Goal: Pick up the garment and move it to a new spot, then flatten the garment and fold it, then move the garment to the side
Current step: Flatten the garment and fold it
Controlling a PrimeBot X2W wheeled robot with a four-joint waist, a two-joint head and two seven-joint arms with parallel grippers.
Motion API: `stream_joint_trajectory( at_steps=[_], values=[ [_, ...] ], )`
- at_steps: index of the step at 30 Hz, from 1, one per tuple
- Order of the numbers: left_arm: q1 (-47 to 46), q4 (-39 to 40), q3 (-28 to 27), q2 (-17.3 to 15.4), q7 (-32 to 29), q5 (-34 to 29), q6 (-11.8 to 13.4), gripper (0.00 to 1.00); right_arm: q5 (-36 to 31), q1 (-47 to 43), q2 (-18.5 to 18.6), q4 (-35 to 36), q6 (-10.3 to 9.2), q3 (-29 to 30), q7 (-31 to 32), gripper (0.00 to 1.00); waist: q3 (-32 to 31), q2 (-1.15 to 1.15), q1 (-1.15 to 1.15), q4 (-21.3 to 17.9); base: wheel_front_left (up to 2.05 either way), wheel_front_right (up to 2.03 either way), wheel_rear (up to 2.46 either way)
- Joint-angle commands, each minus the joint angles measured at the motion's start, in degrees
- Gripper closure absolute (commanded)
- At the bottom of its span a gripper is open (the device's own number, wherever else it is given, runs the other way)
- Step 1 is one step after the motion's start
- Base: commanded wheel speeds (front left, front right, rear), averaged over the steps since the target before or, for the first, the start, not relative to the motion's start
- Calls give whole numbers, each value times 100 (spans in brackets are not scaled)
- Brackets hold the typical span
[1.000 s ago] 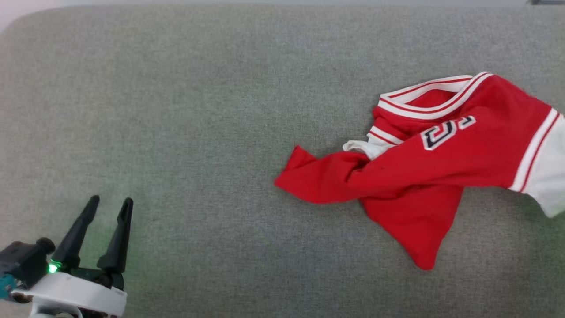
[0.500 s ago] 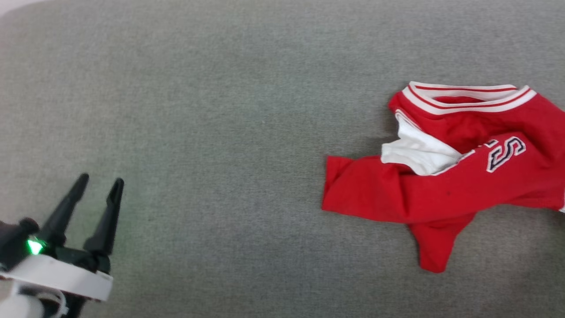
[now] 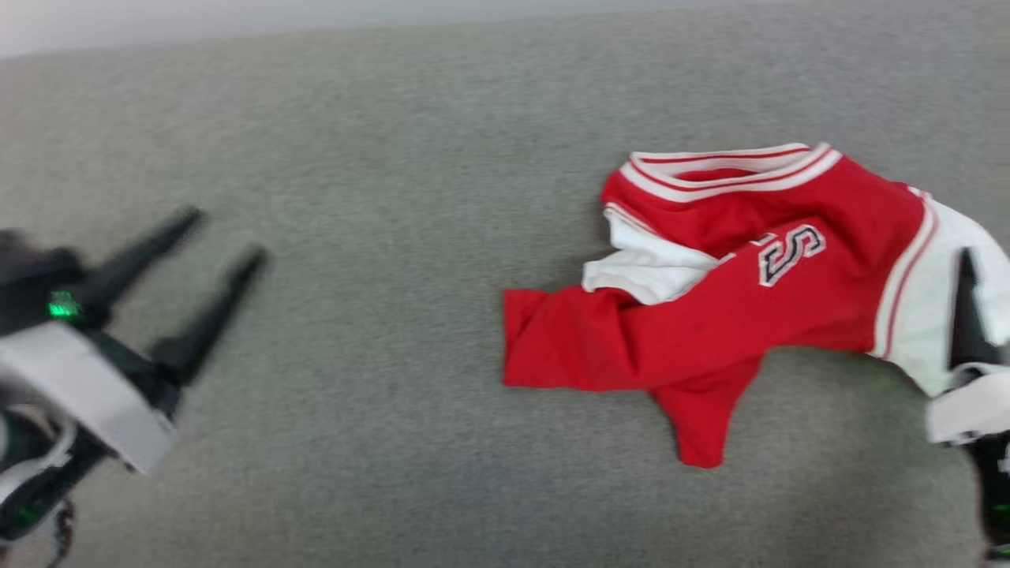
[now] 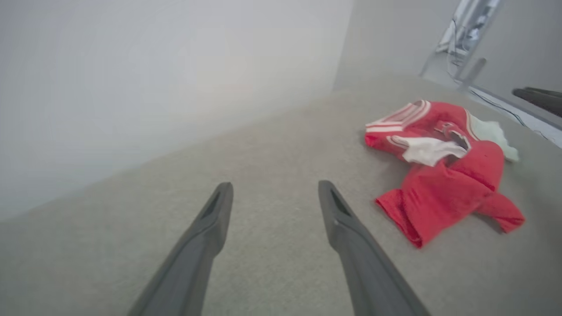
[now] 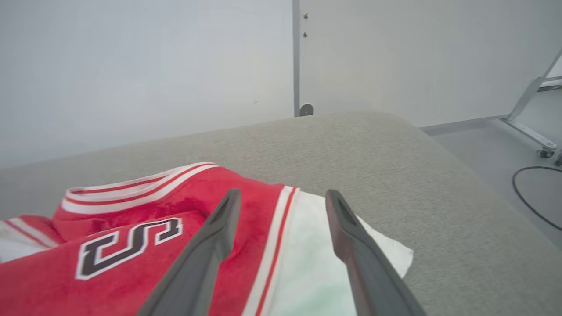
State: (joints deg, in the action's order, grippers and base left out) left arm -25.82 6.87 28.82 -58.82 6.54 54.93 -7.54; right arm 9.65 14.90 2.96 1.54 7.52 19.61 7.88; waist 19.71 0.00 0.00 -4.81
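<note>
The garment [image 3: 750, 292] lies crumpled on the right half of the grey padded table [image 3: 355, 158], its striped collar at the far side and the dark "S" facing up. My left gripper [image 3: 225, 233] hovers open far to its left, blurred, fingers pointing toward the garment [image 4: 443, 175]. Seen from its own wrist, the left gripper [image 4: 275, 186] has nothing between its fingers. My right gripper [image 5: 283, 195] stands open just above the garment [image 5: 131, 245], at the white sleeve, right of the striped seam where it meets the red body. One of its dark fingers [image 3: 966, 315] shows at the right edge of the head view.
The table's rounded right end [image 5: 439, 145] drops to a grey floor with a black cable [image 5: 535, 193] and a wheeled metal frame [image 5: 533, 114]. A pale wall [image 5: 153, 66] runs behind the table.
The camera has turned, shifting the whole picture. My left gripper has risen and swung toward the garment. My right gripper has come into view over the white sleeve.
</note>
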Motion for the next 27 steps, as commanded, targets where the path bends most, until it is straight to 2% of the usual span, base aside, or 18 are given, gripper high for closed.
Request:
stream_joint_trajectory(
  at_steps=[1, 5, 8, 11, 14, 20, 27],
  values=[
    [-473, 270, 573, -148, -715, 476, 11, 0, 137, -160, -7, 118, -6, -410, -141, 0, 16, 0, 0, -379, 0, 0, 0],
    [-1607, 486, 1495, -135, -2508, 1581, 12, 0, 318, -327, -8, 297, -6, -1077, -362, 0, 181, 0, 0, -638, 0, 0, 0],
    [-2403, 342, 1870, 177, -3641, 2256, 10, 0, 414, -408, -12, 411, -6, -1398, -527, 0, 368, 0, 0, -816, 0, 0, 0],
    [-3013, 47, 1983, 502, -4359, 2816, 11, 0, 428, -443, -12, 484, -6, -1682, -722, 0, 594, 0, 0, -1031, 0, 0, 0],
    [-3400, -198, 1981, 757, -4810, 3257, 10, 0, 507, -502, -10, 488, -6, -1918, -911, 0, 773, 0, 0, -1256, 0, 0, 0],
    [-3733, -456, 2091, 909, -5322, 3429, 10, 0, 548, -527, -14, 439, -6, -2171, -1179, 0, 966, 0, 0, -1545, 0, 0, 0],
    [-3645, -575, 2197, 850, -5721, 3722, 10, 0, 584, -580, -13, 485, -6, -2379, -1417, 0, 1098, 0, 0, -1743, 0, 0, 0]
  ],
)
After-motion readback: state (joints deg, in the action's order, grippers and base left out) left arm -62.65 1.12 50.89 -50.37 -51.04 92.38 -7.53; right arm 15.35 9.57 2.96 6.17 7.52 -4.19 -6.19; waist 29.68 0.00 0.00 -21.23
